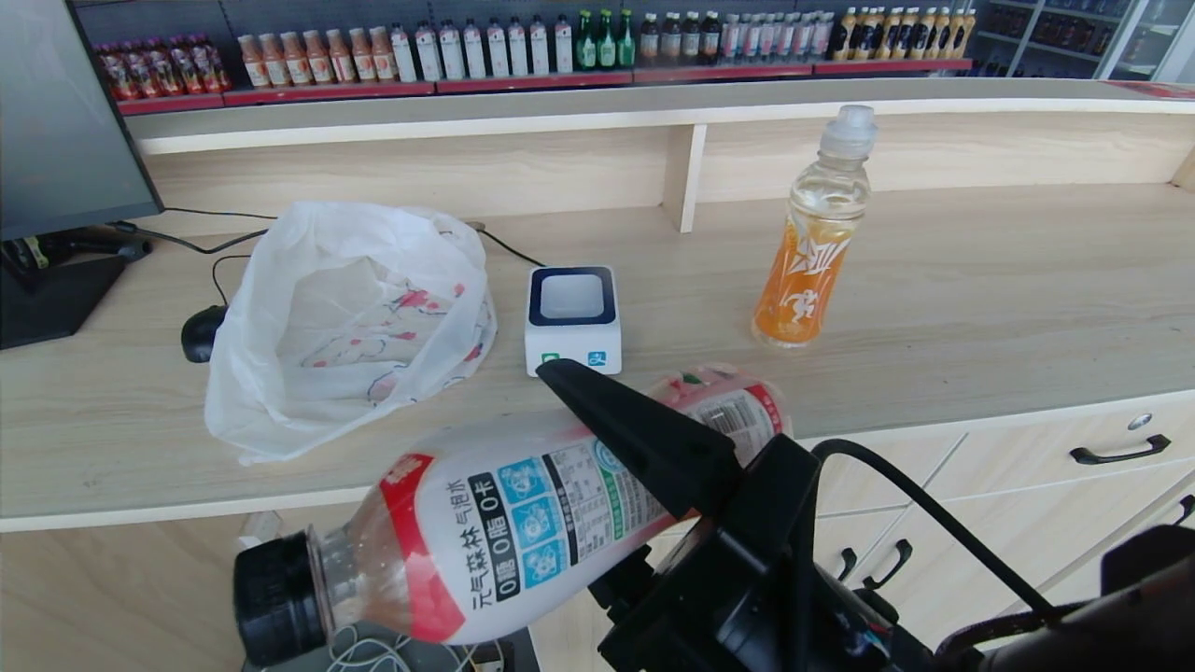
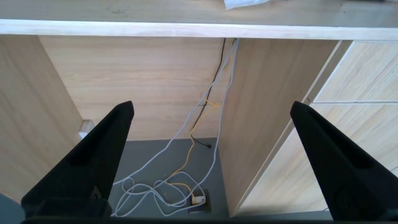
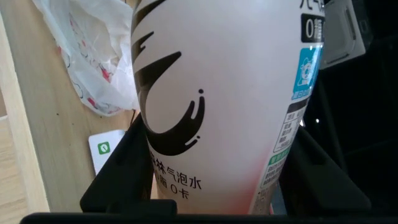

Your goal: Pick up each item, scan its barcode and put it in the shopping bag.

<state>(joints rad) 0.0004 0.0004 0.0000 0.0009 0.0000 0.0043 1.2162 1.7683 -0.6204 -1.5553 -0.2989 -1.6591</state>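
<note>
Sparkling-water bottle (image 1: 523,523): clear plastic, white wrap with red bands and a blue-and-black panel, black cap; in the right wrist view (image 3: 224,106) a black swirl mark on white. Held nearly level off the counter (image 1: 980,308) edge, at 6 o'clock from the scanner (image 1: 572,317); cap toward 8 o'clock.
Barcode (image 1: 733,415): on the wrap near the base end, facing up.
Right gripper (image 1: 597,467): clamped across the bottle's middle.
Left gripper (image 2: 211,109): fingers wide apart, higher than the counter, facing loose cables (image 2: 180,168).
Shopping bag (image 1: 345,327): white plastic, red print, mouth open, 9 o'clock of the scanner.
Orange drink bottle (image 1: 812,243): upright, 3 o'clock of the scanner.
</note>
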